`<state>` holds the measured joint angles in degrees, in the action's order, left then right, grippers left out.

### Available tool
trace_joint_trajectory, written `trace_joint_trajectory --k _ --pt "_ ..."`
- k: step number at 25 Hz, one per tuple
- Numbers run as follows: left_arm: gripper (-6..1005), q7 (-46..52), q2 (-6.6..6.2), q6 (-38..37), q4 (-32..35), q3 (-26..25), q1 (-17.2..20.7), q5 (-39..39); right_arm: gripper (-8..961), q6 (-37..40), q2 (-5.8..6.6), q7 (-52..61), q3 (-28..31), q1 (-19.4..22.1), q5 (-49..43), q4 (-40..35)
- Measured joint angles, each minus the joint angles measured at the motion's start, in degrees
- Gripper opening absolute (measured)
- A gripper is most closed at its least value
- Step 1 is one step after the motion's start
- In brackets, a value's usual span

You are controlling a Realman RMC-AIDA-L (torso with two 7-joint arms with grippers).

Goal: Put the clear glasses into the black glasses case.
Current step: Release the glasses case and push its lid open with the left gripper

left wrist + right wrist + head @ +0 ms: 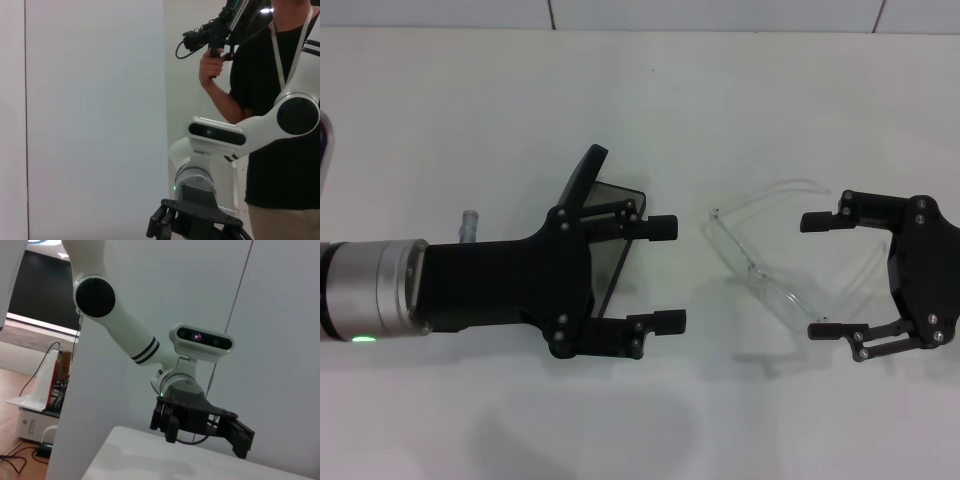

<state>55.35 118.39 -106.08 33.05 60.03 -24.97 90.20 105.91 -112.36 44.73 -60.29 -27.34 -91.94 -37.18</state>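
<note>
The clear glasses [760, 268] lie on the white table [640, 100] right of centre, their arms pointing toward my right gripper [815, 276]. That gripper is open, its fingertips [812, 222] hovering well above the glasses. The black glasses case [590, 175] stands open at centre left, mostly hidden under my left gripper [670, 275]. The left gripper hovers open over the case and holds nothing. The right wrist view shows the left gripper [202, 430] from the far side.
A small pale stub [470, 224] shows behind the left arm. In the left wrist view a person in a black shirt [280, 110] stands behind the right arm holding a camera rig. Bare table lies to the front and back.
</note>
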Motion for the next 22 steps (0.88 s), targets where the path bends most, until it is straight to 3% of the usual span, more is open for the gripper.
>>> trace_joint_trajectory --k 17,22 --pt "781 1.5 -0.04 0.2 0.0 -1.6 0.6 -1.2 855 -0.2 -0.50 -0.4 0.0 0.3 0.0 0.0" --pt "780 22.6 -1.85 6.7 5.3 -8.2 -0.8 -0.3 855 -0.5 -0.64 -0.8 0.0 0.4 0.0 0.0"
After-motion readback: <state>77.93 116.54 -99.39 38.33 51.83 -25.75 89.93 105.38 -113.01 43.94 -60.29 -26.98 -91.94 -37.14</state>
